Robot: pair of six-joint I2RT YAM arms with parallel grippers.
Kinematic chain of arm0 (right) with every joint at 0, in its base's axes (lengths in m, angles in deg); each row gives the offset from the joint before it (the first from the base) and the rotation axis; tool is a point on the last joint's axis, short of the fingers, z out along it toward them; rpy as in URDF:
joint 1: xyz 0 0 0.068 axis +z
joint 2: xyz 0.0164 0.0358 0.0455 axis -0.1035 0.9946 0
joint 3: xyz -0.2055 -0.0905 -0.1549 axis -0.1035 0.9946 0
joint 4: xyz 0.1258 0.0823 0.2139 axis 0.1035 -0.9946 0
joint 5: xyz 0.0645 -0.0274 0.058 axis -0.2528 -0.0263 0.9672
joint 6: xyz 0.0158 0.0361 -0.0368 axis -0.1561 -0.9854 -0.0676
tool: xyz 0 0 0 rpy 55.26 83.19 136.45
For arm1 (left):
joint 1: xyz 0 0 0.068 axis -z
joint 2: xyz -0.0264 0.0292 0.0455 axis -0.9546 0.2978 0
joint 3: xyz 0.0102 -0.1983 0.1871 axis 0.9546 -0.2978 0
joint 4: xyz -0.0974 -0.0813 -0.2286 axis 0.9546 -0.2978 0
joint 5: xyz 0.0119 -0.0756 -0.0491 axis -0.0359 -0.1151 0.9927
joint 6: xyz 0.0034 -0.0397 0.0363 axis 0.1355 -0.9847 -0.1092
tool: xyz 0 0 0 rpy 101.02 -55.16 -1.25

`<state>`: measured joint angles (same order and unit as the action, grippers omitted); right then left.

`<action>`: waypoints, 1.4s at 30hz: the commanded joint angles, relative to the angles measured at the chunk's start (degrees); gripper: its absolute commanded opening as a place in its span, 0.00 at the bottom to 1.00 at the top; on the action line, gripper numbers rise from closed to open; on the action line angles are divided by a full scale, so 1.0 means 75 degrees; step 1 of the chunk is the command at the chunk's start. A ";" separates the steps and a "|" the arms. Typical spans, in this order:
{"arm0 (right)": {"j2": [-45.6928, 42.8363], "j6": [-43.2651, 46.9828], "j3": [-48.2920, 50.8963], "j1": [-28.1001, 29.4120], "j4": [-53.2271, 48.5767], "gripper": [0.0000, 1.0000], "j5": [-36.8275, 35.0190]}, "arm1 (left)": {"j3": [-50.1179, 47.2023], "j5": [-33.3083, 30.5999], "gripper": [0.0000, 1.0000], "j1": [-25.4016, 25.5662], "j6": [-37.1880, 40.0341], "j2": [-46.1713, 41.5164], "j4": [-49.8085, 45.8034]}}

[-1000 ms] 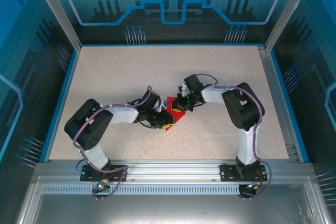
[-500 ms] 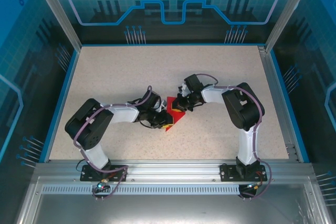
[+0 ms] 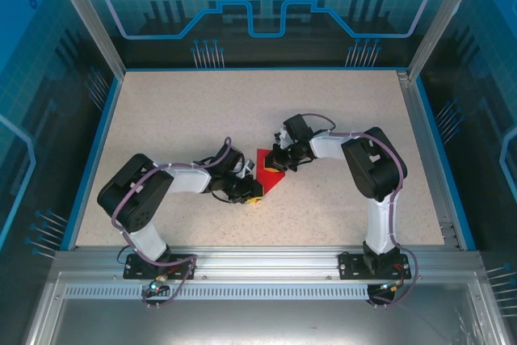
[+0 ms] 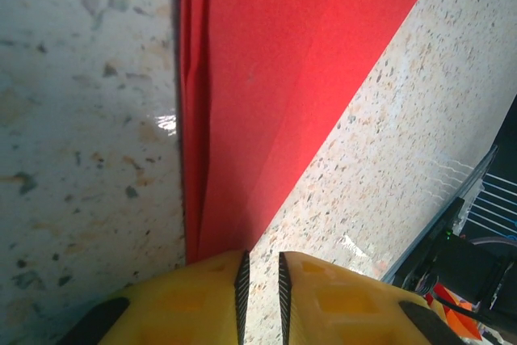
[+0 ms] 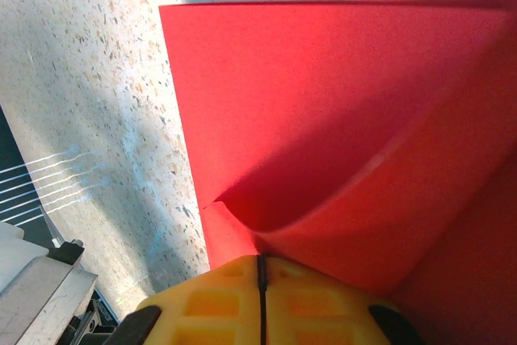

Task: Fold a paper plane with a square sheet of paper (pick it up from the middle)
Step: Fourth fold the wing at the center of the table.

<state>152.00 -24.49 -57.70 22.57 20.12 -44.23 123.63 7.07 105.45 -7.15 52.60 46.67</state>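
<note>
The red sheet of paper (image 3: 269,170) lies mid-table, partly folded, with layered edges along one side and a narrow point (image 4: 275,78). My right gripper (image 3: 278,162) is over its far edge. In the right wrist view the yellow fingers (image 5: 260,262) are shut on a raised, curled flap of the sheet (image 5: 323,103). My left gripper (image 3: 250,193) sits at the sheet's near-left tip. In the left wrist view its fingers (image 4: 260,260) stand slightly apart with bare table between them. The paper's tip just meets the left finger (image 4: 218,280).
The speckled tabletop (image 3: 178,111) is bounded by a blue rim (image 3: 97,127) and a metal rail (image 3: 258,260) at the near edge. Both arms bend inward toward the centre. The right arm's body (image 4: 468,280) shows at the left wrist view's lower right.
My left gripper has slid a little down-left, toward the paper's near tip. The right gripper has stayed put, still pinching the flap.
</note>
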 commanded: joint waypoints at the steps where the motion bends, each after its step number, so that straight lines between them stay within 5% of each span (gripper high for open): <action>1: 0.0591 0.0086 0.0330 0.0066 -0.0778 0.08 -0.1063 | -0.0480 0.0445 0.21 0.0024 -0.0034 -0.0059 -0.0742; 9: 0.0590 0.0049 0.0353 0.0087 -0.0760 0.08 -0.1052 | -0.0694 0.0915 0.20 -0.0052 -0.0190 -0.0871 -0.0619; 15: 0.0602 0.0049 0.0303 0.0102 -0.0761 0.08 -0.1030 | -0.0358 0.0410 0.22 -0.0852 -0.0444 -0.1884 -0.0500; 29: 0.0602 0.0040 0.0207 0.0134 -0.0820 0.08 -0.1023 | 0.1043 0.0310 0.24 -0.0520 -0.1158 0.0555 0.1140; 42: 0.0455 0.0098 -0.0037 0.0110 -0.0838 0.08 -0.0930 | 0.0808 -0.0668 0.06 -0.0238 -0.0723 0.1390 -0.0353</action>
<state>152.11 -24.47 -58.53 22.68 18.96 -44.51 131.65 6.26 103.06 -14.25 60.90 50.80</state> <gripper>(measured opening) 0.082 0.075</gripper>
